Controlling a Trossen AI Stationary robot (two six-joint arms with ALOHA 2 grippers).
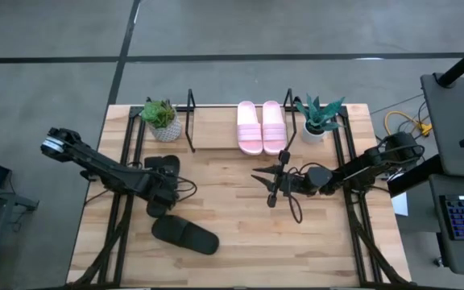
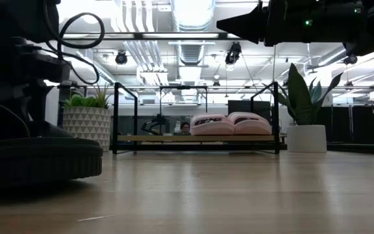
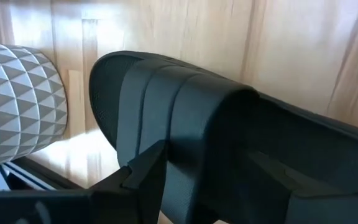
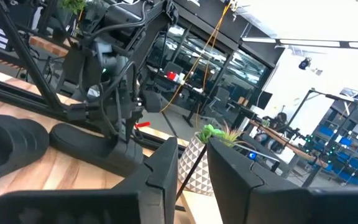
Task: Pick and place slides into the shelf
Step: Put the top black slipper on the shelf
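Two pale pink slides lie side by side on the shelf, a low black-rod rack at the table's far edge, also seen in the low view. One black slide lies flat on the table near the front, looming dark in the low view. The second black slide lies beyond it, under my left gripper, which is still part open. My right gripper hovers open over the table's middle, holding nothing. My left gripper reaches for the black slide at its wide strap, to pinch the strap through its thickness. The fingers come slanting down from the near-left side. The slide's toe end points at the plant pot; the right wrist view shows its sole on the table.
A potted plant in a patterned white pot stands left of the shelf, close to the far black slide. Another in a plain white pot stands to its right. The shelf's left half is bare. Black frame rails run along both table sides.
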